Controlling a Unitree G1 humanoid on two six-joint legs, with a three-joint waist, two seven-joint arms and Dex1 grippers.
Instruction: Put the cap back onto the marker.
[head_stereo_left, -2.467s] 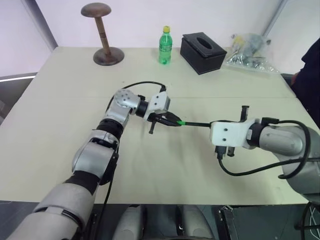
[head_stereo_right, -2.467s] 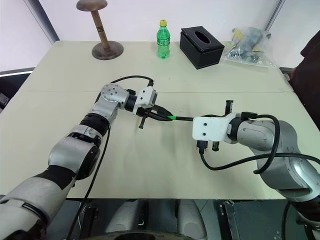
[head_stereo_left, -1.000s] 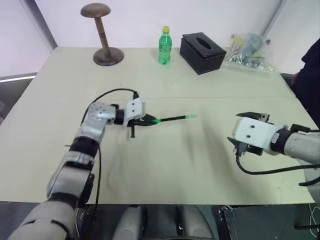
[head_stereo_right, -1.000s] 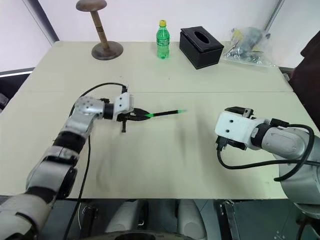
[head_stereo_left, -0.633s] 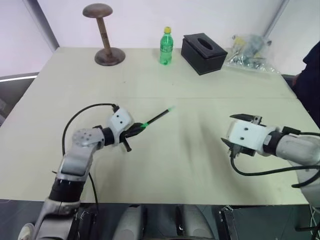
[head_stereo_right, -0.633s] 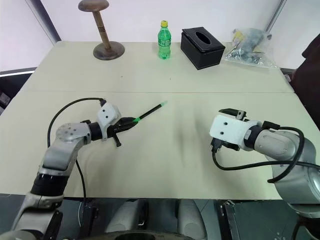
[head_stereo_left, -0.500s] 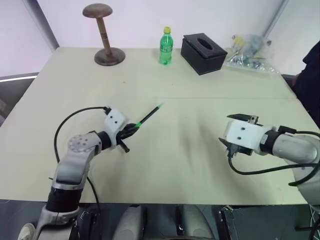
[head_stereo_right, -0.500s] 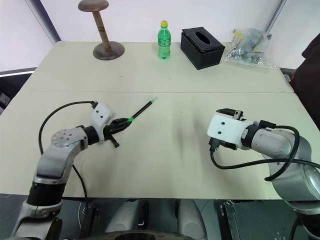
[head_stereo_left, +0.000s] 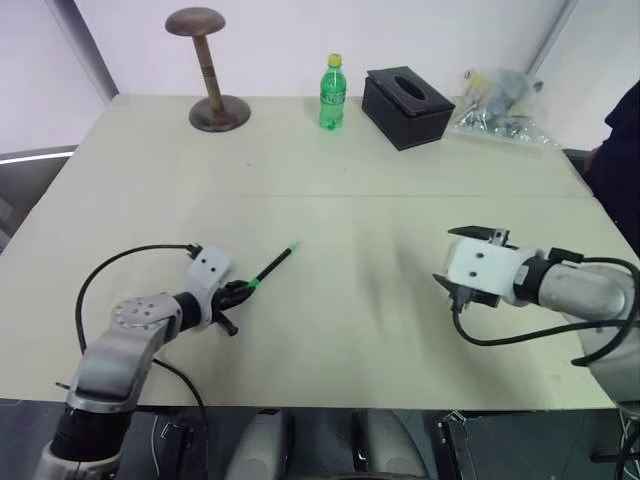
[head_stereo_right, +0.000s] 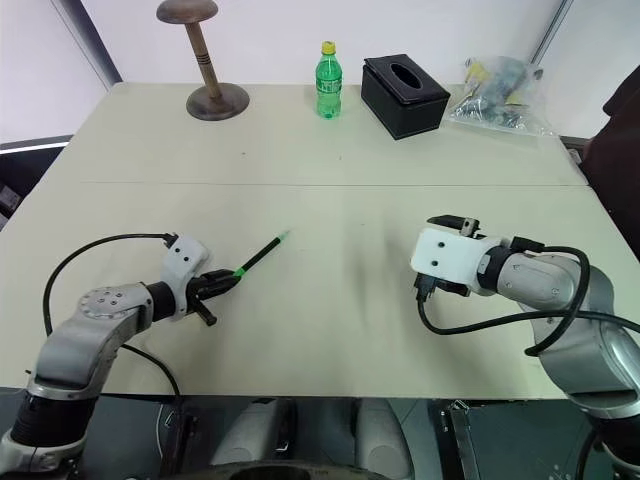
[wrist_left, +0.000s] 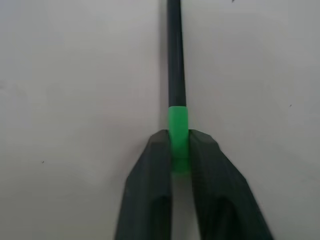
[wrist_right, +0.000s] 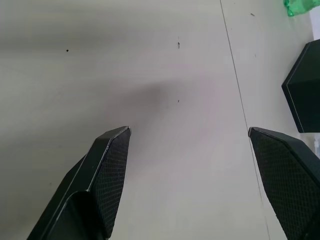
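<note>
The marker (head_stereo_left: 272, 264) is a slim black pen pointing away over the near-left part of the table, its pale green tip (head_stereo_left: 294, 245) at the far end. The cap (wrist_left: 177, 131), bright green, sits on the marker's near end. My left gripper (wrist_left: 178, 136) is shut on that capped end, a black finger pressed against each side; in the left eye view the gripper (head_stereo_left: 243, 290) is low over the table. Out to the right, my right gripper (wrist_right: 190, 132) hovers above bare table, open wide with nothing between its fingers.
Along the far edge stand a wooden hat stand (head_stereo_left: 207, 68), a green bottle with a yellow lid (head_stereo_left: 331, 91), a black tissue box (head_stereo_left: 407, 105) and a clear bag of small items (head_stereo_left: 500, 103). A dark sleeve (head_stereo_left: 615, 150) shows at the right edge.
My left arm has drawn back toward the near-left edge and sunk, carrying the capped marker, which now points away to the right. The right gripper has opened and has hardly moved.
</note>
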